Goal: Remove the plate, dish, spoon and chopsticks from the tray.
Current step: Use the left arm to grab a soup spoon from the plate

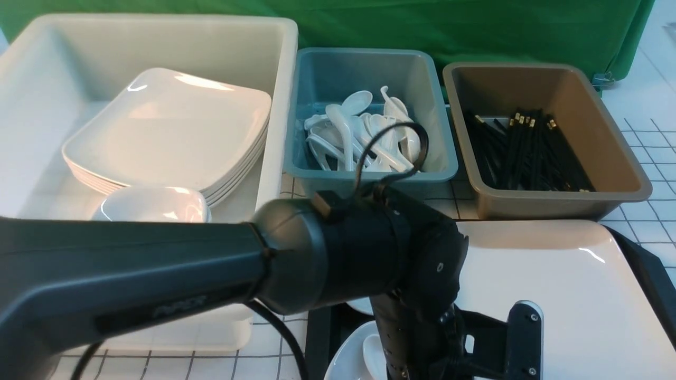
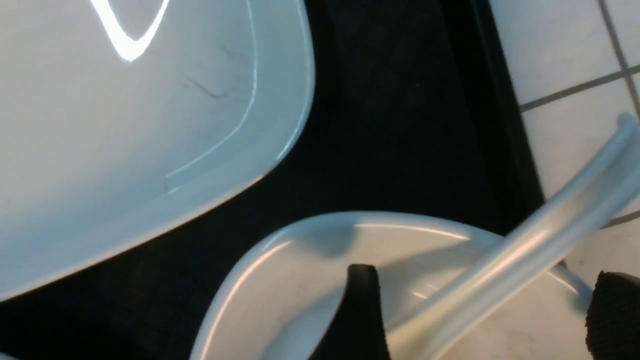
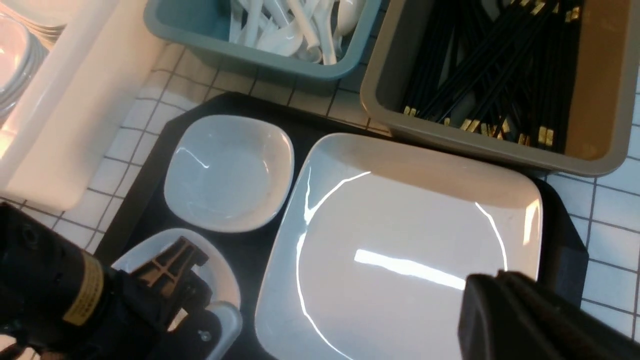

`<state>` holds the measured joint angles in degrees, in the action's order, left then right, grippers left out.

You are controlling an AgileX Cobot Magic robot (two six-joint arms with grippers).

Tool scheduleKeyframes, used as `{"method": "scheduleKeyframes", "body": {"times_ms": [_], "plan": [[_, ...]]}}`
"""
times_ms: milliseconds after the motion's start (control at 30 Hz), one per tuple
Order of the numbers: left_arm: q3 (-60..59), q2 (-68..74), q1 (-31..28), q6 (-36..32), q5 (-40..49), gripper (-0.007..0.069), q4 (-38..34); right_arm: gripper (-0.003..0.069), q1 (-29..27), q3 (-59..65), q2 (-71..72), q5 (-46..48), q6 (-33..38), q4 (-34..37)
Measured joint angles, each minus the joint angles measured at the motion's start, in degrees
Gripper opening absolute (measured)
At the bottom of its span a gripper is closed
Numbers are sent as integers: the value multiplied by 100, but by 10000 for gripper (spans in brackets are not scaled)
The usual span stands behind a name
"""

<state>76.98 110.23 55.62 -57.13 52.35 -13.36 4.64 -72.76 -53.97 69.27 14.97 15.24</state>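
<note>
Spoon (image 2: 520, 257) between parted fingers of left gripper (image 2: 482, 295)

Left claw (image 2: 482, 310) gapes; right claw (image 3: 495, 295) is closed.

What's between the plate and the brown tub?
In the right wrist view, just a thin strip of the black tray's rim shows between the plate and brown tub.

One black tray (image 3: 570, 270), one large white plate (image 3: 400, 240) and two small white dishes (image 3: 229, 172) on it, one spoon (image 2: 505, 275) at a dish, three tubs (image 3: 280, 62), one each white, teal and brown, spoons and chopsticks (image 3: 490, 70) inside too jumbled to count.
</note>
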Motion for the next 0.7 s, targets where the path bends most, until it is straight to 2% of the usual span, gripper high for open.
{"method": "scheduleKeyframes", "body": {"times_ms": [100,167,233,400,533,633,700], "plan": [[0,105,0,-12,-160,518,32,14,0,0,0,37,-7,30],[0,158,0,-14,-205,447,37,16,0,0,4,49,-7,58],[0,156,0,-19,-205,365,37,18,0,0,4,49,-12,64],[0,156,0,-19,-132,88,54,27,0,0,4,44,-12,64],[16,150,0,89,-118,75,54,30,0,0,4,38,-12,64],[99,102,-40,493,-99,21,95,34,0,0,4,31,-17,66],[173,27,-142,761,-93,13,146,36,0,0,4,31,-17,95]]}}
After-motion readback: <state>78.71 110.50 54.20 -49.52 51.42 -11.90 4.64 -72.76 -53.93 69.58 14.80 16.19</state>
